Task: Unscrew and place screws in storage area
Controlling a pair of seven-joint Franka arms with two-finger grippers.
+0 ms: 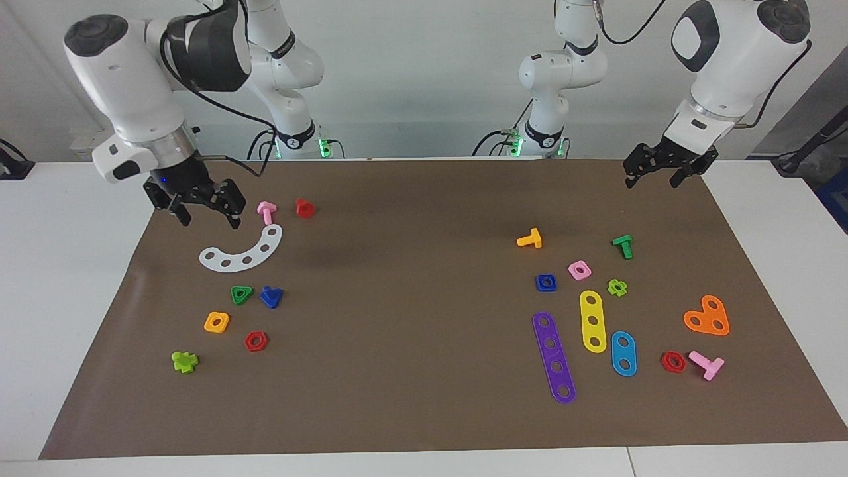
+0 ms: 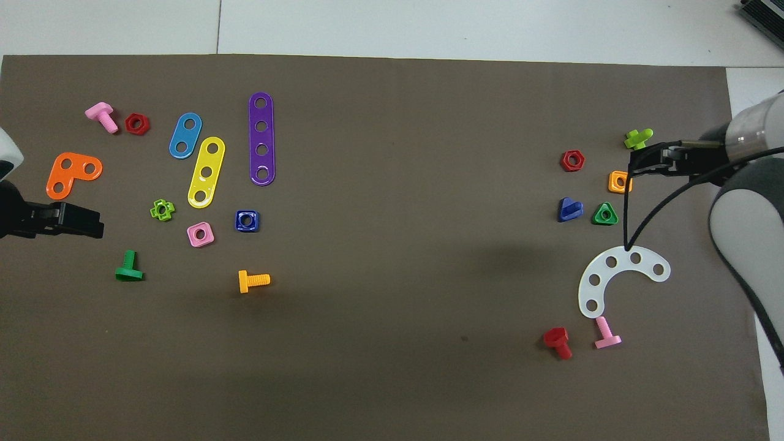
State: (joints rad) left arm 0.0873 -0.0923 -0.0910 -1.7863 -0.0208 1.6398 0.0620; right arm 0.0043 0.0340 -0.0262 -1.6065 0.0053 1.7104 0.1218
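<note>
the blue bolt (image 1: 271,296) lies on the brown mat (image 1: 411,411) at the right arm's end of the table, touching nothing, just beside a green triangle nut (image 1: 241,294). in the overhead view the same bolt (image 2: 569,209) sits with the green nut (image 2: 605,214) on its outer side. farther from the robots than these two are an orange square nut (image 1: 216,322), a red hex nut (image 1: 256,341) and a lime cross piece (image 1: 184,362). nearer to the robots lies a white curved strip with holes (image 1: 242,252), then a pink bolt (image 1: 266,212) and a red bolt (image 1: 304,208).

right gripper (image 1: 207,218) is up in the air over the mat's edge near the white strip, fingers spread apart, holding nothing (a black cable hangs from the wrist). left gripper (image 1: 652,181) hangs above the mat's corner nearest the robots at the left arm's end, fingers apart, empty, waiting.

left arm's end of the table: orange bolt (image 1: 530,238), green bolt (image 1: 623,246), pink square nut (image 1: 579,269), blue square nut (image 1: 546,283), lime flower nut (image 1: 617,287), purple strip (image 1: 554,356), yellow strip (image 1: 593,320), light blue strip (image 1: 623,353), orange heart-shaped plate (image 1: 707,317), another red hex nut (image 1: 673,362) just beside another pink bolt (image 1: 707,364).
</note>
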